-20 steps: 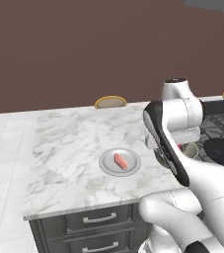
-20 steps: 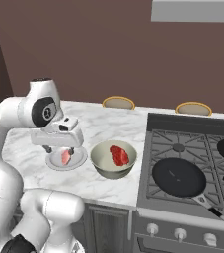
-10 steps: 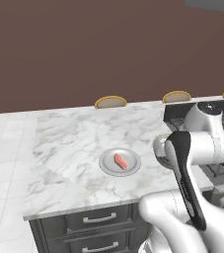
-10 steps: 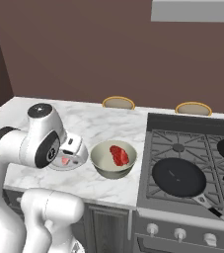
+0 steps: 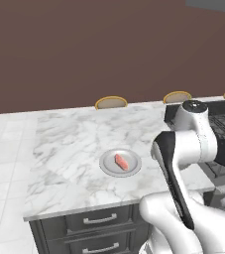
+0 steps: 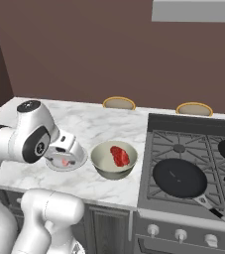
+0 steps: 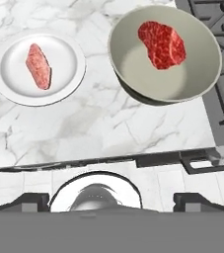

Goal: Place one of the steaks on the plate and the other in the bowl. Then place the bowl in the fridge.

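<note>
Both steaks are placed, so the empty, wide-open hand [image 7: 111,200] must next grasp the bowl [image 7: 192,79] at upper right.

Pale pink steak [image 7: 38,65] lies flat on the grey plate [image 7: 64,84], on the marble table [image 7: 98,123]. Just beside it, the red steak [image 7: 162,43] rests inside the upright beige bowl [image 7: 192,84].

Plate [image 6: 59,161] partly hidden behind arm.
</note>
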You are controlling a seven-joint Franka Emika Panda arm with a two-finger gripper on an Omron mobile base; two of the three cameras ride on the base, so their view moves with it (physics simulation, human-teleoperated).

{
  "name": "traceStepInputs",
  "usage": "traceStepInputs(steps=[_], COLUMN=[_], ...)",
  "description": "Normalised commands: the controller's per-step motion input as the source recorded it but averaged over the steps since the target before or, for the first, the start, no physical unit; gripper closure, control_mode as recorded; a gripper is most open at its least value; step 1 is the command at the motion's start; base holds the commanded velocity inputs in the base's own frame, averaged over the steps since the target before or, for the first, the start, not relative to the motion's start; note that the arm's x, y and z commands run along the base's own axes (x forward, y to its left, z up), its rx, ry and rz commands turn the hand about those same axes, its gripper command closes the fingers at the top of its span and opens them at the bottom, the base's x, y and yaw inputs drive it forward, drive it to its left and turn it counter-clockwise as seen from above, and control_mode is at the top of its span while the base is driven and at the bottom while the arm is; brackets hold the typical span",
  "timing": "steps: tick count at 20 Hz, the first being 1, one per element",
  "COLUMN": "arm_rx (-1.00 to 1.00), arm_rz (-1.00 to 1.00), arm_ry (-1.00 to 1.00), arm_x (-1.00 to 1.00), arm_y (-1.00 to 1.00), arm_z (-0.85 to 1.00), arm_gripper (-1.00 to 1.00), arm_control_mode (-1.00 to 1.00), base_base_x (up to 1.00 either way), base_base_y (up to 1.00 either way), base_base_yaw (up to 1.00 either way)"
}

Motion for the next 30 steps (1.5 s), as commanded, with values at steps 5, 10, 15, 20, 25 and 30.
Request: traceStepInputs(steps=[5,10,15,20,25,30], arm_rx=[-0.02,0.0,0.0,0.0,0.0,0.0], arm_rz=[-0.02,0.0,0.0,0.0,0.0,0.0], arm_ry=[0.18,0.0,0.0,0.0,0.0,0.0], arm_x=[-0.02,0.0,-0.26,0.0,0.0,0.0], arm_y=[0.09,0.01,0.0,0.0,0.0,0.0], arm_z=[0.34,0.0,0.0,0.0,0.0,0.0], arm_gripper=[-1.0,-1.0,-1.0,-1.0,-1.0,-1.0], arm_control_mode=[-1.0,-1.0,-1.0,1.0,1.0,1.0], base_base_x=[0.0,0.0,0.0,-0.68,-0.73,-0.26], base_base_y=[0.0,0.0,0.0,-0.01,-0.1,-0.48], base_base_yaw=[0.0,0.0,0.0,-0.15,-0.27,-0.63])
